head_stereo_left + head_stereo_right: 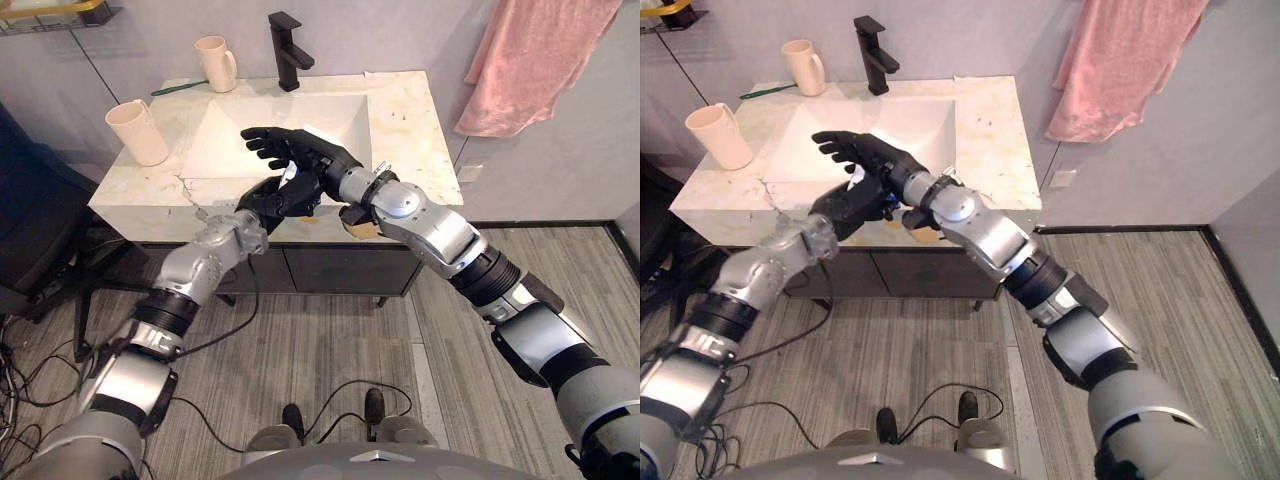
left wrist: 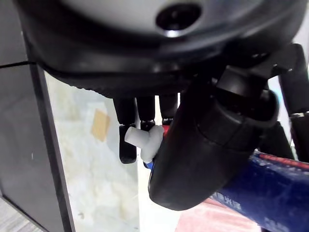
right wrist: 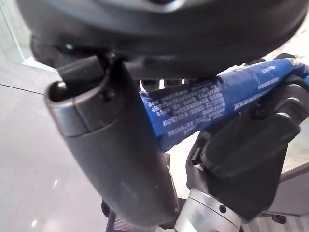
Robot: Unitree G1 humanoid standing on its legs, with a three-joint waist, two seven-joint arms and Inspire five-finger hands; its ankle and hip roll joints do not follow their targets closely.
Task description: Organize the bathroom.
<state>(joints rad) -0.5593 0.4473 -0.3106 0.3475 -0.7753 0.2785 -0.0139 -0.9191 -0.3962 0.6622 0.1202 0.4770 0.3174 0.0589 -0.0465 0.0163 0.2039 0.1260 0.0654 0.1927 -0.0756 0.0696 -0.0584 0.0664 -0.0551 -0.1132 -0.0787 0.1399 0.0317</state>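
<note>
The left hand (image 1: 283,194) is curled tight around a blue toothpaste tube (image 3: 203,104) above the sink (image 1: 270,125). The right hand (image 1: 290,147) hangs just above it with straight fingers.

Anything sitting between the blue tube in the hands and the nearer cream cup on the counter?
Nothing visible does. The blue toothpaste tube is gripped by the left hand, right hand open beside it; bare marble counter lies between them and the near cream cup.

Even bright light, wrist views blurry w/ glare.
</note>
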